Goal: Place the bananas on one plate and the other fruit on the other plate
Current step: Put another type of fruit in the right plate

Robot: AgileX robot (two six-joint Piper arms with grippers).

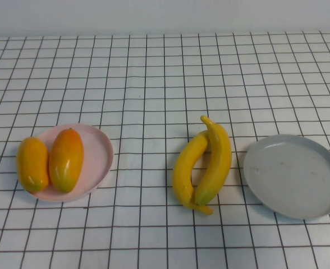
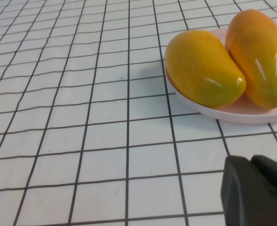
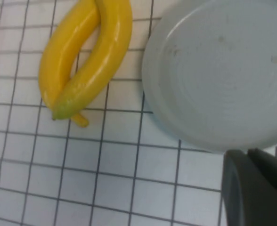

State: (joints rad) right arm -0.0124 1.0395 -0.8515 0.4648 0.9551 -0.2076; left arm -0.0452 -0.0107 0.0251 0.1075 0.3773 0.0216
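White cloth with a black grid covers the whole surface (image 1: 154, 67), with a plain pale wall behind it.

Over on the robot's left sits the pink plate (image 1: 100, 151), and both mangoes are already on it, lying side by side and touching. The outer mango (image 1: 32, 164) hangs a bit over the plate's left rim, and the inner mango (image 1: 66, 159) sits more toward the middle, with a reddish blush at its far end.

The two bananas (image 1: 203, 163) are on the bare cloth, roughly center-right. They're crossed over each other near both ends, so they make a sort of loop with a gap in the middle. The one with the greenish tip lies on the side nearer the grey plate (image 1: 294, 176). That plate is just beside them on the robot's right, not touching, with only a few faint specks on it.

Neither arm shows up from above. The left hand (image 2: 256, 190) is only a dark corner in its own wrist camera, near the pink plate, and the right hand (image 3: 256, 186) is the same, close to the grey plate's rim. Both are pressed together, with nothing in them.
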